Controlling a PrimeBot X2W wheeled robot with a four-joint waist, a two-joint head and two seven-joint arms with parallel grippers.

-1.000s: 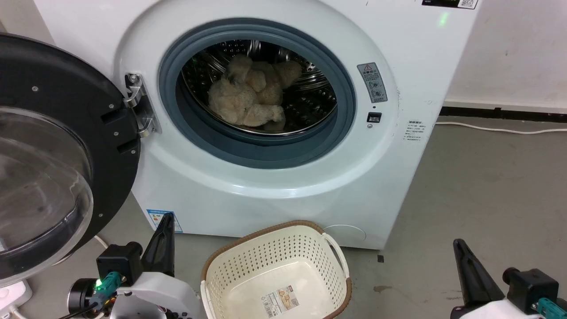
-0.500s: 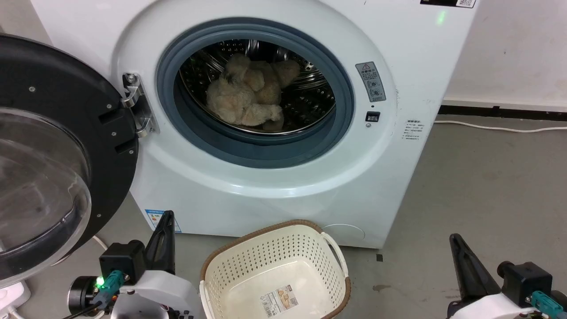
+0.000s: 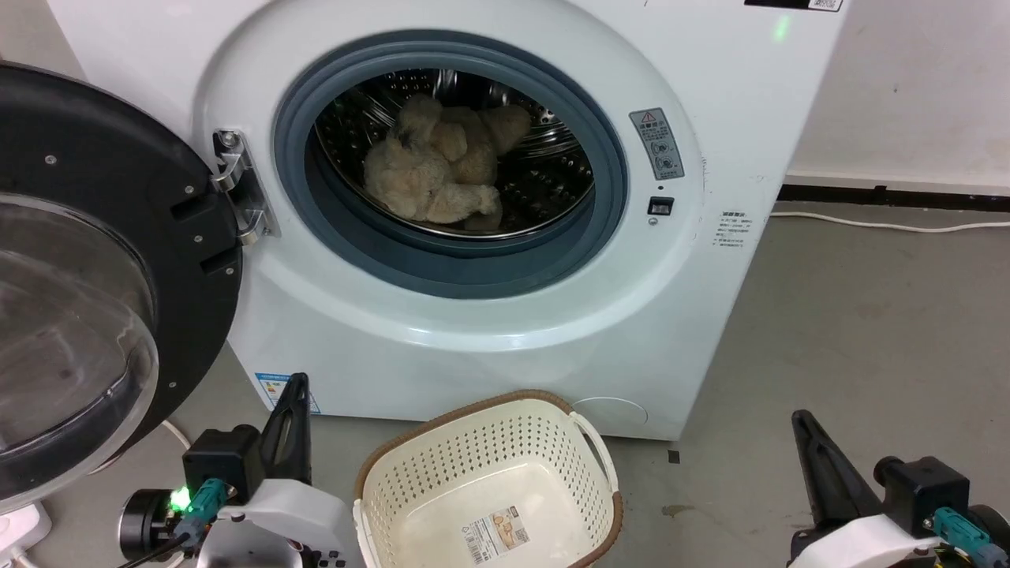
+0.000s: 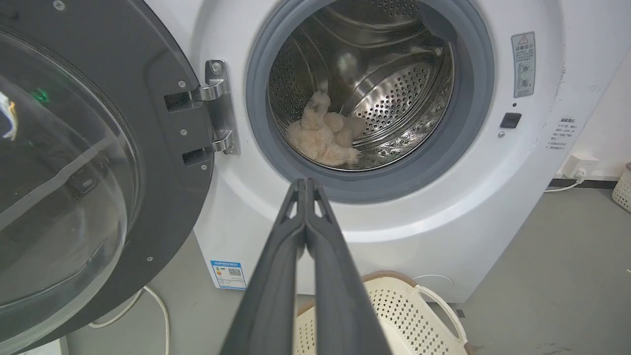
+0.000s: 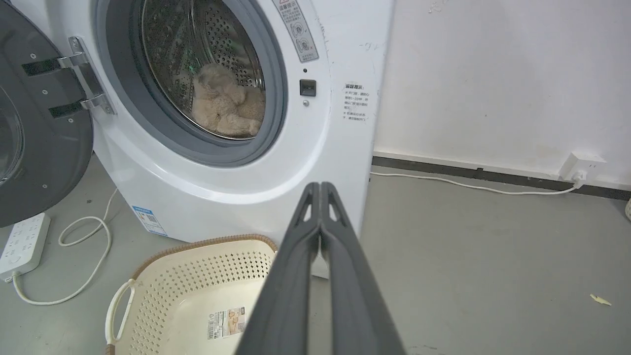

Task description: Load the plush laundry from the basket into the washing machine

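Left gripper (image 4: 306, 183) and right gripper (image 5: 320, 186) are pinched shut, with the plush laundry (image 4: 323, 140) inside the washing machine (image 4: 443, 217) beyond their tips. The right wrist view adds a power strip (image 5: 22, 244) left of its fingers.

- Head view: above, angled down at washing machine (image 3: 473, 347) and basket (image 3: 489, 451).
- Wrist views: lower, nearer, facing the same washing machine front; both share basket.

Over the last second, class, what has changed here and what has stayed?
The view shifted slightly; the left fingers and right fingers edged a little inward, staying shut and empty. The plush laundry stays in the washing machine; the basket stays empty.
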